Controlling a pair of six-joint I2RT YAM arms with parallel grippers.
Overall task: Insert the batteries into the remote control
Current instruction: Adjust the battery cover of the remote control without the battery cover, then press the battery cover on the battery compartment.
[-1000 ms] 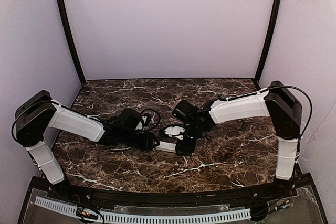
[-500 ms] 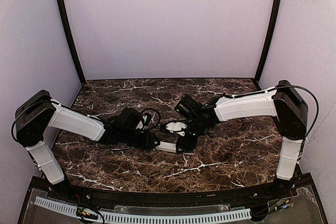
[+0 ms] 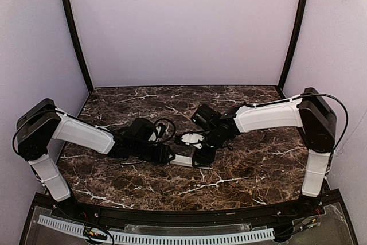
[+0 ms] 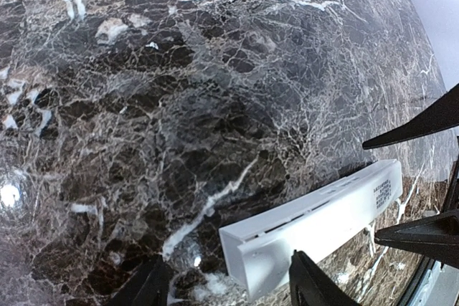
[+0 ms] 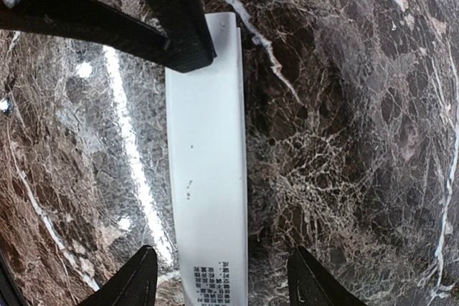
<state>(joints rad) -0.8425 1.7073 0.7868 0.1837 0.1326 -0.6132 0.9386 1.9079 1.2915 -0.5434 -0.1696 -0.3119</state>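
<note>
My left pincer (image 4: 228, 269) and right pincer (image 5: 220, 252), both spread apart, straddle opposite ends of the remote control (image 5: 208, 148) on the desk (image 4: 179, 69).

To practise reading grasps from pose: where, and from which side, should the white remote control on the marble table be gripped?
Grip the remote control across its narrow width, on its two long straight edges, coming down from above. It lies flat on the table, so only those edges offer parallel faces. The open right gripper straddles its printed end, probably a sound spot.
</note>
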